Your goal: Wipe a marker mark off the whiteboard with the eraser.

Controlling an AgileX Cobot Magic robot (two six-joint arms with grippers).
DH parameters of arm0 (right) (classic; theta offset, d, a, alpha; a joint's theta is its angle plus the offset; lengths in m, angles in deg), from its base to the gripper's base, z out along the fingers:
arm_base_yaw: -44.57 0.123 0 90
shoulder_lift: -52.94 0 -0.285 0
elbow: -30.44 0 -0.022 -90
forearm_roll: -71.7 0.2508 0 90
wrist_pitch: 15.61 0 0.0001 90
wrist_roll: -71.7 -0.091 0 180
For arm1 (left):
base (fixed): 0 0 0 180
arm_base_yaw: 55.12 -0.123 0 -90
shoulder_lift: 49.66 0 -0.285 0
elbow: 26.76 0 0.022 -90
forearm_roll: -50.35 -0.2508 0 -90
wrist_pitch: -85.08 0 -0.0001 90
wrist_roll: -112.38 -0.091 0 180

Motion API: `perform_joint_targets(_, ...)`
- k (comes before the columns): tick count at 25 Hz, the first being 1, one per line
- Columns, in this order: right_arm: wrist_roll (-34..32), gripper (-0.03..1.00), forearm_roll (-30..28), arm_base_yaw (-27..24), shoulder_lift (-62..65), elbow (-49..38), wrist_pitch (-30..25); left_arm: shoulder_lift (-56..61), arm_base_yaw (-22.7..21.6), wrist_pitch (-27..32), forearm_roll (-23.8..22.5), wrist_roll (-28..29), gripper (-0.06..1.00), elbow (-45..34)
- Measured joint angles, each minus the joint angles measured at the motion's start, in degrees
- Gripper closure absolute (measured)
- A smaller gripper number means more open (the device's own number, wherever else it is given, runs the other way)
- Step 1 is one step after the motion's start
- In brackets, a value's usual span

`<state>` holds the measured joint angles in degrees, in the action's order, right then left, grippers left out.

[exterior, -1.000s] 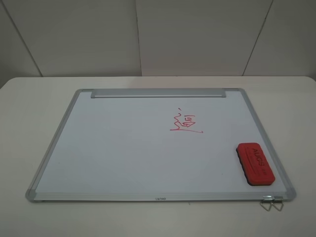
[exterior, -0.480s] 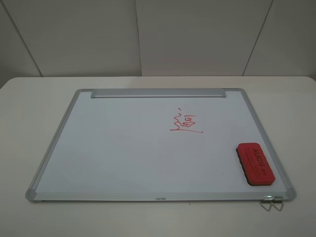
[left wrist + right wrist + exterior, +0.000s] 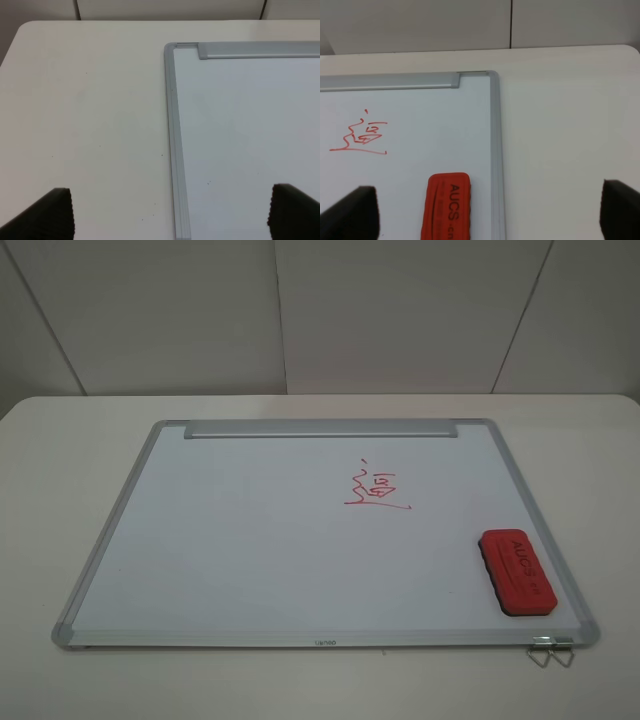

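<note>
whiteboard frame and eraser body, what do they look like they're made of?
The whiteboard frame: looks like brushed aluminium, given its silver-grey matte sheen, with paler corner caps that may be plastic. Its writing surface is glossy white, with a soft glare. The eraser: red body reads as foam or soft plastic, matte, with rounded ends and dark printed lettering. Its base material cannot be judged.

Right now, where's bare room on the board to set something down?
The whole left half of the whiteboard is bare, from the left frame across to the red character. A clear strip also lies under the grey top bar. It is crowded only on the right, where the eraser sits by the frame near the front corner.
</note>
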<state>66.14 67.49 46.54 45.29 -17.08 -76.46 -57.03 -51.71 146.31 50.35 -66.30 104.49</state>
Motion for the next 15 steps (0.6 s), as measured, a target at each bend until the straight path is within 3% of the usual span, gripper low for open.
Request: perform_joint_targets(15,0.0,0.18,0.0,0.0,0.0,0.0,0.0,0.0,0.0,0.0,0.0,0.0,0.17,0.0)
